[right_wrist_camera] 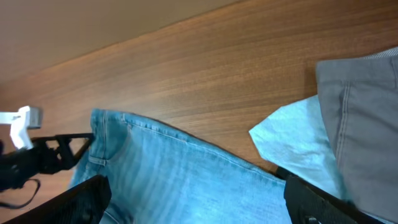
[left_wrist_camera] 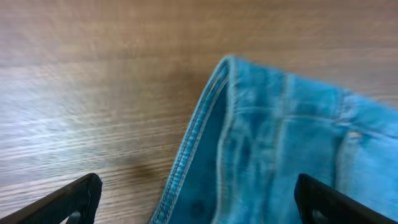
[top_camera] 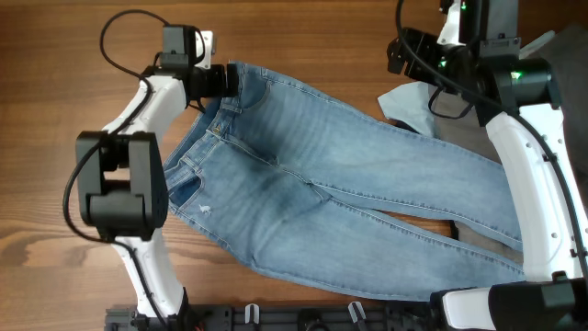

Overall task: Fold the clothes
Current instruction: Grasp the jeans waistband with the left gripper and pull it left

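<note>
Long light-blue denim jeans (top_camera: 349, 193) lie spread across the brown wooden table (top_camera: 303, 37), with the waistband at the left and the legs running toward the lower right. The left gripper (top_camera: 223, 81) has its fingers spread wide to either side of the waistband's upper corner (nothing pinched). The right gripper (right_wrist_camera: 196, 199), fingers likewise spread, hovers above the jeans' upper edge, near a crumpled pale-blue cloth (right_wrist_camera: 292, 143) and a large grey garment (right_wrist_camera: 364, 106).

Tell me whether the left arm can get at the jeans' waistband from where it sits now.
Probably yes. The left gripper sits at the corner of the jeans' waistband, its fingers wide open on either side of the edge. Nothing covers the cloth there, and only bare table lies beside it.
</note>
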Controlling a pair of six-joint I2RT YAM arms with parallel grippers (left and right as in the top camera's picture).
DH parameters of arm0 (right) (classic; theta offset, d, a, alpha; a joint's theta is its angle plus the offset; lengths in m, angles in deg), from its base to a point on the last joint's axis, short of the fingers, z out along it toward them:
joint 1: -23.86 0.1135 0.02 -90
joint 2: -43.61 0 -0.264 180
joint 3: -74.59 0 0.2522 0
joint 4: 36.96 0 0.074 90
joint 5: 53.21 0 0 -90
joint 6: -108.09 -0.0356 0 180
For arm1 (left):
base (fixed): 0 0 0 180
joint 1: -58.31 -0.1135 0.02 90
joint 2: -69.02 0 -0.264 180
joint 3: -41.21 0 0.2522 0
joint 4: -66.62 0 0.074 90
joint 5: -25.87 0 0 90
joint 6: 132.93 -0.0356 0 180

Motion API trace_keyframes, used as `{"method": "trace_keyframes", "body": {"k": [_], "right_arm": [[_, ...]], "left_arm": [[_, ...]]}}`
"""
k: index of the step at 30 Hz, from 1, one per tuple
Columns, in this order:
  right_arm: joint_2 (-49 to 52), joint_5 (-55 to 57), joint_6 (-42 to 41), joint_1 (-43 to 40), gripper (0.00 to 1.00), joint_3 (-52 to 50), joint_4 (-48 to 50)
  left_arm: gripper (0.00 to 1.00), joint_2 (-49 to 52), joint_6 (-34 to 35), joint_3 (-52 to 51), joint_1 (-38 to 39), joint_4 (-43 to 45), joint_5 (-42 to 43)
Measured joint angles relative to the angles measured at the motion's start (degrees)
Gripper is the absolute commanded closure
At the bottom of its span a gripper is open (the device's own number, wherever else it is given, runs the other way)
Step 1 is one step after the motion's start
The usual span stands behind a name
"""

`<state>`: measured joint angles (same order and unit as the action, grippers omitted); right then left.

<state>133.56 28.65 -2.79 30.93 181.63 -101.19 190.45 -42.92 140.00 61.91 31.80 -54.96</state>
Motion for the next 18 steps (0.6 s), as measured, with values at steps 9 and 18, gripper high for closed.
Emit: {"method": "trace_keyframes", "body": {"k": [9, 18], "right_arm": [[0.2, -0.5, 0.2, 0.0, 0.06, 0.0, -5.8], [0.2, -0.7, -0.7, 0.0, 0.07, 0.0, -10.1]], "left_arm": [[0.26, 2.9, -1.0, 0.0, 0.4, -0.4, 1.8], [0.81, 3.2, -1.4, 0.0, 5.1, -0.7, 3.3]]}}
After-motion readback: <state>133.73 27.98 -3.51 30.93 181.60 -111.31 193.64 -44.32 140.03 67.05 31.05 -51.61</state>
